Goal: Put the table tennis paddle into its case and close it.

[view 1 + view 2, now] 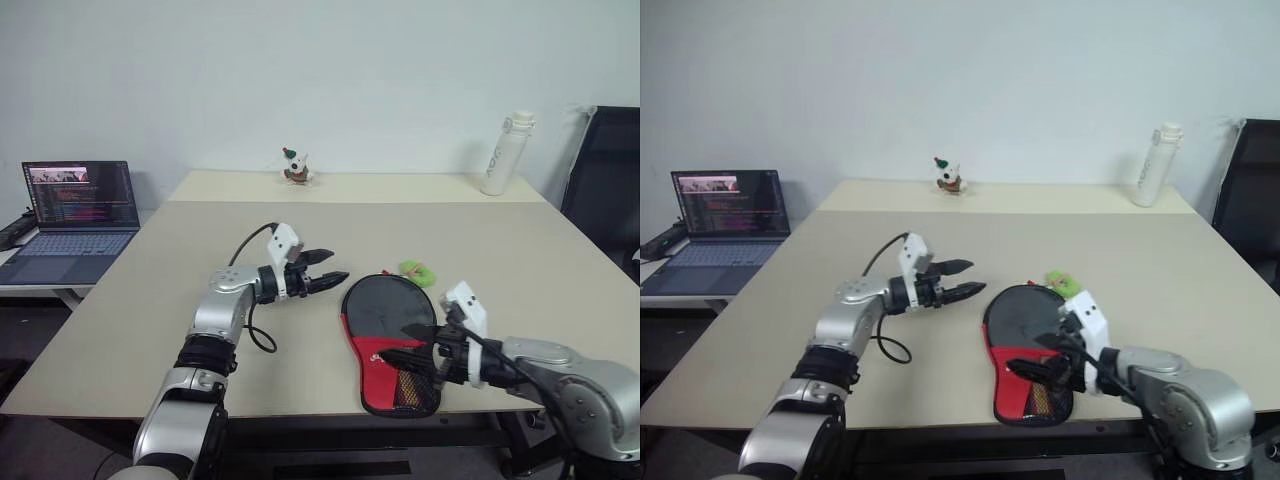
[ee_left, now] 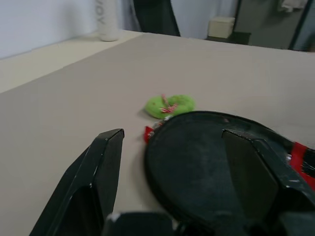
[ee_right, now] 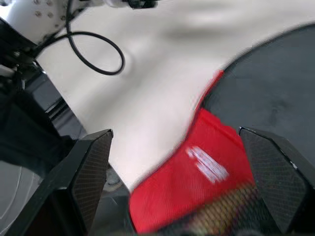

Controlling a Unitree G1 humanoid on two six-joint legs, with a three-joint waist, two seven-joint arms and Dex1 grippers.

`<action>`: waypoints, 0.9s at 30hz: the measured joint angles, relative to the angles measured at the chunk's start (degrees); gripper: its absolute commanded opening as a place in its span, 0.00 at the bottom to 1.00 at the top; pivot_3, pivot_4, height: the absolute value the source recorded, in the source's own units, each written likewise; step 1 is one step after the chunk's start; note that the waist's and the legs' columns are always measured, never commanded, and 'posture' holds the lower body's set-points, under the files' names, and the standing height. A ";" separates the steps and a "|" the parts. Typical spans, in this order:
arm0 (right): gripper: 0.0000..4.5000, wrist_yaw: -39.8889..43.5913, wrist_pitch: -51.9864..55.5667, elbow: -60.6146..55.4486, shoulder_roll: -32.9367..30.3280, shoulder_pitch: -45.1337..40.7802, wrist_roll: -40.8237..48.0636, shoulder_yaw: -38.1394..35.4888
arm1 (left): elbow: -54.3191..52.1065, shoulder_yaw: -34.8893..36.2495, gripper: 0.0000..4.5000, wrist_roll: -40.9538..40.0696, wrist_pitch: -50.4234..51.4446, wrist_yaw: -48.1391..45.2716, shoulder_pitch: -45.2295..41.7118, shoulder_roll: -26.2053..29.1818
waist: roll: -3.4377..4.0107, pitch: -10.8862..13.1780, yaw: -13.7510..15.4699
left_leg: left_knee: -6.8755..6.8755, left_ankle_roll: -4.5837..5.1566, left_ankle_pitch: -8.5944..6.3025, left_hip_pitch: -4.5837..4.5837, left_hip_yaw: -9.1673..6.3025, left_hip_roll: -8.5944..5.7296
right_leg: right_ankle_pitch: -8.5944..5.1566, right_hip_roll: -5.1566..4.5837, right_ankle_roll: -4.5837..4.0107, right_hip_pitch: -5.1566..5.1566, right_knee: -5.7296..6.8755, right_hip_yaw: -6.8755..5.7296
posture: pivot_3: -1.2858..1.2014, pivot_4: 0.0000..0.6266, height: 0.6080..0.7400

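Note:
The case (image 1: pixel 385 310) lies flat near the table's front edge, with a black round top, a red lower part, a white logo and a mesh pocket. A small green ring rests on the table just beyond the round end. The table tennis paddle is hidden. My left gripper (image 1: pixel 338 266) is open and level, just left of the case's round end and pointing at it; the left wrist view shows the black top (image 2: pixel 206 162) and green ring (image 2: pixel 170 104) ahead. My right gripper (image 1: pixel 394 342) is open over the red lower part (image 3: pixel 197 182), holding nothing.
An open laptop (image 1: pixel 78 205) stands on a side desk at the left. A white bottle (image 1: pixel 506 152) and a small toy figure (image 1: pixel 295 166) stand at the far edge of the table (image 1: pixel 150 330). A black chair (image 1: pixel 610 190) is at the right. A black cable (image 1: pixel 262 335) loops off my left arm.

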 measured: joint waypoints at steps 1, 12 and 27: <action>1.00 -0.67 0.26 1.54 -0.27 -0.46 0.15 -1.09 | -0.15 -1.06 0.76 0.48 -0.83 0.41 0.01 -0.49 | 0.00 0.00 -0.03 | 0.00 0.00 0.00 0.02 0.02 0.00 | 0.01 0.01 -0.01 0.00 0.01 0.01 | 0.52 0.24 1.00; 1.00 -7.94 -7.04 22.89 -0.47 -15.77 -3.37 -4.09 | 6.55 -8.46 0.76 6.12 -10.46 2.21 0.87 -5.42 | 0.06 0.03 -0.67 | -0.10 0.02 0.00 0.05 0.19 0.04 | 0.03 0.10 -0.05 -0.07 0.01 0.13 | 0.52 0.24 1.00; 1.00 -17.82 -51.77 92.22 6.63 -43.18 -25.34 4.25 | 8.21 -8.80 0.76 7.08 -11.36 4.99 3.42 -5.62 | 0.22 0.13 -0.70 | -0.22 0.06 -0.01 0.06 0.36 0.03 | 0.21 0.08 -0.33 -0.12 -0.02 0.24 | 0.52 0.24 1.00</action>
